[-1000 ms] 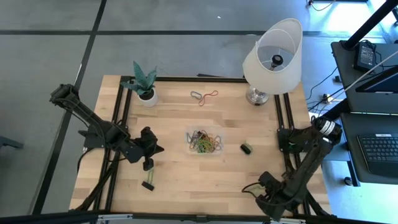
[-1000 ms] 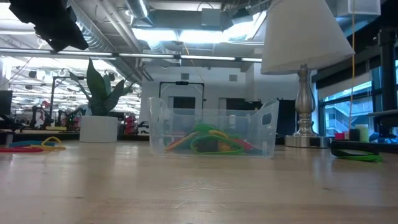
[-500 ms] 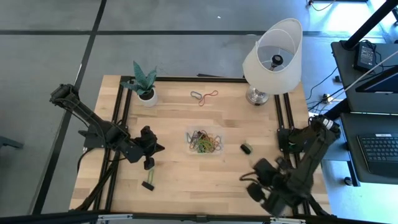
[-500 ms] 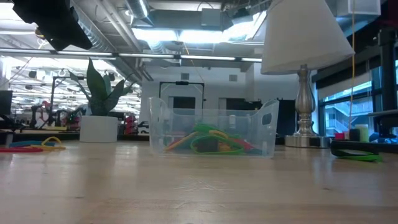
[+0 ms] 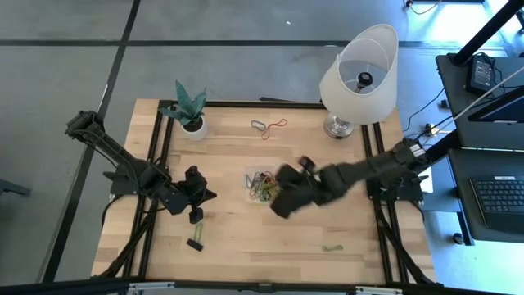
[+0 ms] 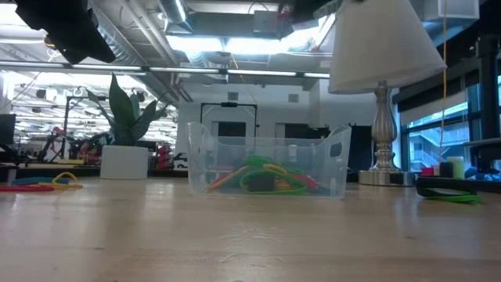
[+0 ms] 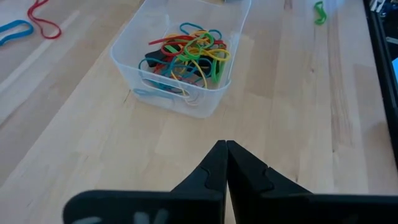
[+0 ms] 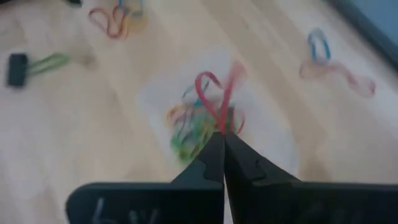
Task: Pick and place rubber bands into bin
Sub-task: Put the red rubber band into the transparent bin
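Observation:
The clear bin sits mid-table with a tangle of coloured rubber bands inside; it also shows in the low view. My right gripper hovers over the bin's near right side, shut on a red rubber band. My left gripper is shut and empty, left of the bin. Loose bands lie near the far edge, and a green one lies near the near edge. My right gripper pinches the red rubber band at one spot of its loop between its two fingertips, coming from above and slanting down. The band is lifted clear over the bin, and its loop sticks out past the tips.
A white lamp stands at the far right corner and a potted plant at the far left. A small black and green object lies near my left gripper. Bare wood lies between the bin and the near edge.
My right arm has swung fast from the table's near right corner toward the left and far side, ending over the bin with the fingers shut. A green band now shows on the table where that gripper was.

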